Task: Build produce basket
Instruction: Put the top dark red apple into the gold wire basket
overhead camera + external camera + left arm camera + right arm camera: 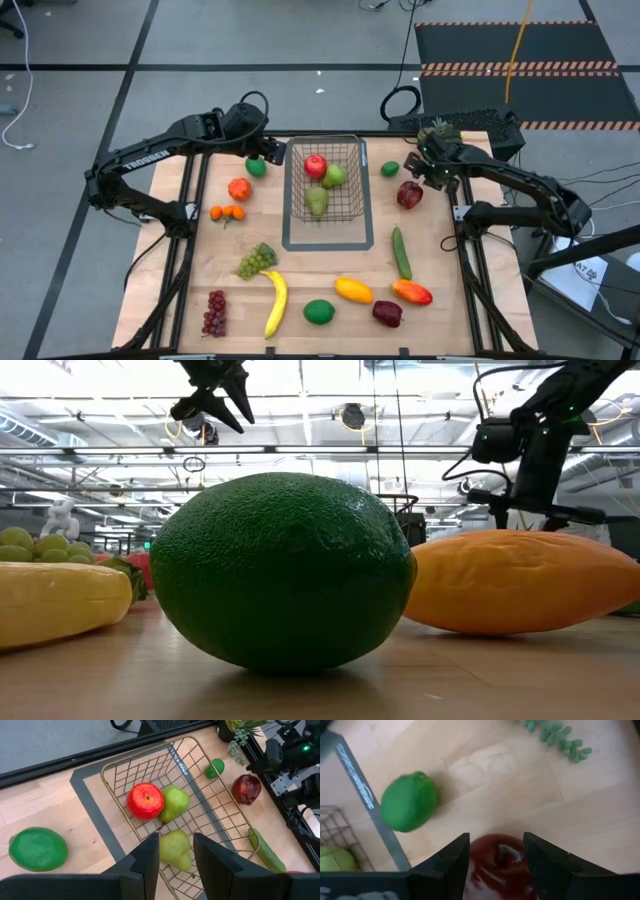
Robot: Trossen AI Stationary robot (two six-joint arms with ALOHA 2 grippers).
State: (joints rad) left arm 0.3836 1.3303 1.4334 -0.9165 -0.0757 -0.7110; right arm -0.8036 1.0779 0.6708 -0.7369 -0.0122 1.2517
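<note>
The wire basket (327,182) stands mid-table on a grey outline and holds a red apple (145,800) and two green pears (174,803) (176,849). My left gripper (176,837) hovers open up by the basket's far left corner, with nothing between its fingers. My right gripper (496,840) is open over a dark red apple (501,865) (409,194), which lies on the table to the right of the basket. That apple shows between the two fingers. I see no touch.
A lime (409,801) lies between the basket and the dark apple. Left of the basket are a lime (256,167), a red-orange fruit (239,188) and small oranges (227,212). Nearer lie grapes (256,260), a banana (275,303), a lime (283,570), mangoes (353,290) and a cucumber (401,252).
</note>
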